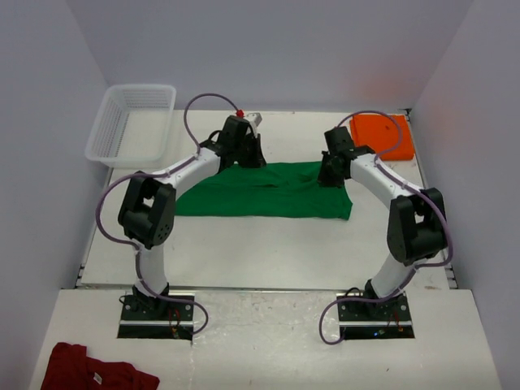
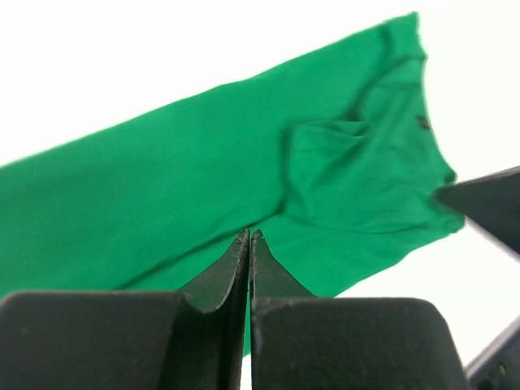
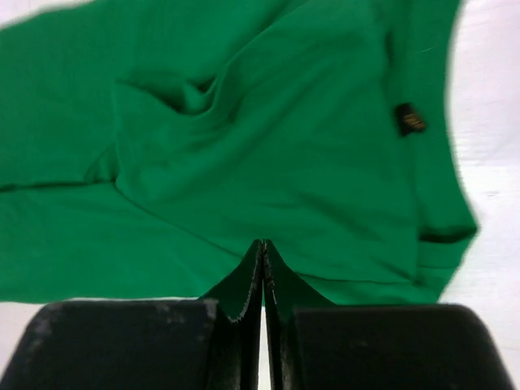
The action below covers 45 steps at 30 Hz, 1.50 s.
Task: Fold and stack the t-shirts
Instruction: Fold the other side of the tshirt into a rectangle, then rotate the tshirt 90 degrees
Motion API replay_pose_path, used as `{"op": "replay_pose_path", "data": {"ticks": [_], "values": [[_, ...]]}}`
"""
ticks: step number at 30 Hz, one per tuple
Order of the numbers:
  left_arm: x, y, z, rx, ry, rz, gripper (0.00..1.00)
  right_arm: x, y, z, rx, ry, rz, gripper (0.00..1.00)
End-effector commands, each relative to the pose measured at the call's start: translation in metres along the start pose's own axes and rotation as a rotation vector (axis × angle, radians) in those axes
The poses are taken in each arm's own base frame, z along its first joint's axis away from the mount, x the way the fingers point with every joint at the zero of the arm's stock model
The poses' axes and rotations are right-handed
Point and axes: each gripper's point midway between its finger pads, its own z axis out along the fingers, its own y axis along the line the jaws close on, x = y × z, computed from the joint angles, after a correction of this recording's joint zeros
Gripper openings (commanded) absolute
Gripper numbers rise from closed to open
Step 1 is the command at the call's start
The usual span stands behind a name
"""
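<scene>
The green t-shirt (image 1: 268, 193) lies across the middle of the table as a wide band, with its collar end to the right. My left gripper (image 1: 246, 158) is at the shirt's far edge on the left, and my right gripper (image 1: 331, 177) is at the far right corner. In the left wrist view the gripper (image 2: 249, 236) is shut, and creases in the green cloth (image 2: 203, 162) run to its tips. In the right wrist view the gripper (image 3: 262, 244) is shut the same way above the cloth (image 3: 284, 146). The orange t-shirt (image 1: 382, 135) lies folded at the back right.
A clear plastic basket (image 1: 130, 122) stands at the back left. A dark red garment (image 1: 89, 370) with a white tag lies on the near ledge at the bottom left. The right gripper's dark finger (image 2: 487, 203) shows at the right edge of the left wrist view.
</scene>
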Motion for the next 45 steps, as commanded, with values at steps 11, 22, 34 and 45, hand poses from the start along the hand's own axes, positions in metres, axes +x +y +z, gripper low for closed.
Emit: {"op": "replay_pose_path", "data": {"ticks": [11, 22, 34, 45], "values": [[0.028, -0.096, 0.044, 0.566, 0.16, 0.165, 0.0, 0.02, 0.022, -0.055, -0.037, -0.086, -0.102, 0.0], [0.057, -0.095, 0.109, 0.566, 0.256, 0.118, 0.0, 0.042, 0.025, -0.071, -0.095, -0.06, -0.112, 0.0], [0.023, -0.022, 0.159, 0.394, 0.207, 0.074, 0.0, 0.07, 0.068, -0.054, -0.144, 0.012, -0.203, 0.0], [-0.049, 0.045, 0.137, 0.385, 0.068, 0.007, 0.0, 0.065, 0.199, -0.023, -0.485, 0.095, -0.316, 0.0]]}}
